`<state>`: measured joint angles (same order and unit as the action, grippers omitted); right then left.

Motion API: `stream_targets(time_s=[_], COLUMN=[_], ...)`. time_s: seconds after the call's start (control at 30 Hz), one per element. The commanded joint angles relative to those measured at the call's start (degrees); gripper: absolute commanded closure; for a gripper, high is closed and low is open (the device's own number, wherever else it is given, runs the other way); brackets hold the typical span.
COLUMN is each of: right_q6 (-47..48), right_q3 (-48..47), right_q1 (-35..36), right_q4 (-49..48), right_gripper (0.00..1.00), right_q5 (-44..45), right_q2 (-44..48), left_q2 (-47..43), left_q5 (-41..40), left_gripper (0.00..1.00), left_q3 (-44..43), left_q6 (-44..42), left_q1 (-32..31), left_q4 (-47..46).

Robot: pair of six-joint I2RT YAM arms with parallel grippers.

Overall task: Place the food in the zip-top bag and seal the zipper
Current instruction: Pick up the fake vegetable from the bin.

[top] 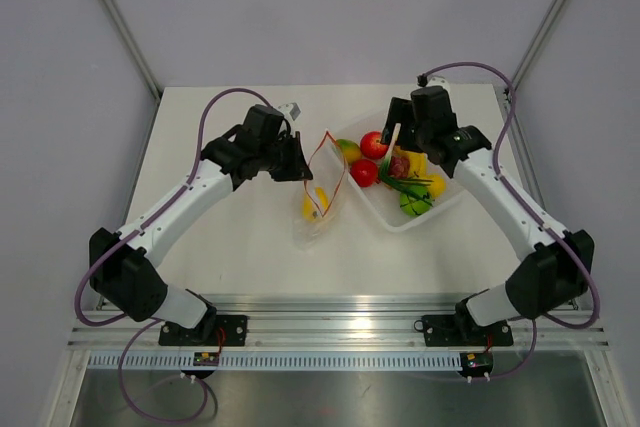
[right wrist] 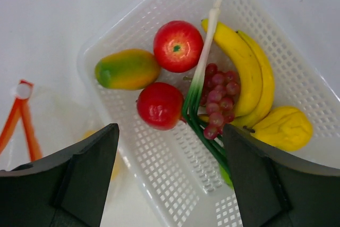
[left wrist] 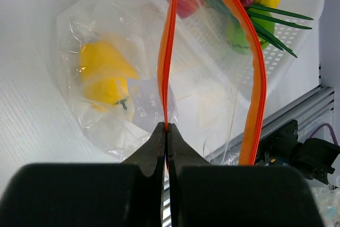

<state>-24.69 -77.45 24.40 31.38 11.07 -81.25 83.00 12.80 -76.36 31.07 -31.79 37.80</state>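
The clear zip-top bag [top: 322, 209] lies at mid-table with its mouth held up and apart. A yellow pepper [left wrist: 105, 74] lies inside it. My left gripper [left wrist: 167, 129] is shut on one side of the orange-red zipper [left wrist: 167, 51]; the other side of the strip [left wrist: 258, 78] arcs free to the right. My right gripper [right wrist: 171, 131] hangs open over the white tray [right wrist: 175, 195], holding nothing. Below it lie two red round fruits [right wrist: 178, 46] [right wrist: 160, 106], a mango [right wrist: 127, 69], bananas [right wrist: 241, 67], grapes [right wrist: 218, 97], green stalks [right wrist: 197, 94] and a yellow fruit [right wrist: 284, 127].
The perforated tray [top: 400, 225] sits just right of the bag, its far-left corner close to the bag's mouth. A green round fruit [top: 414, 203] lies at the tray's near end. Metal rails run along the table's front edge [top: 340, 332].
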Motion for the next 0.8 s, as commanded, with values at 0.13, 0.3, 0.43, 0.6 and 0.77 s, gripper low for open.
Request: stream_targets(time_s=[0.13,0.3,0.43,0.6,0.77], right_q6=[8.9,7.1,6.0,5.1,6.2], right_q3=[-12.0,-12.5,-10.9,-7.6,-8.6], right_q1=[-1.2,-1.2,-1.2,-0.9,-0.6], right_q4=[1.8,2.0,1.5,-1.2,-0.7], right_gripper=[0.16,0.18,0.25,0.37,0.3], right_q5=[1.1,-2.5,-6.3,-15.0,-16.3], right_q2=[-16.7,-20.3,-21.3,-22.6,-24.8], left_q2=[-1.7,-2.4,-2.8,-3.0,-3.3], left_q5=[-2.1,-3.4,-3.7,-4.0,-3.9], left_gripper=[1.0,1.0,1.0,1.0,1.0], left_q3=[0.1,0.1,-0.6,-0.1,0.4], left_q6=[-1.2,-1.6,-1.9,-1.8,-1.5], left_q1=[0.3,0.4,0.4,0.5,0.5], left_q4=[-0.5,0.5,1.0,1.0,1.0])
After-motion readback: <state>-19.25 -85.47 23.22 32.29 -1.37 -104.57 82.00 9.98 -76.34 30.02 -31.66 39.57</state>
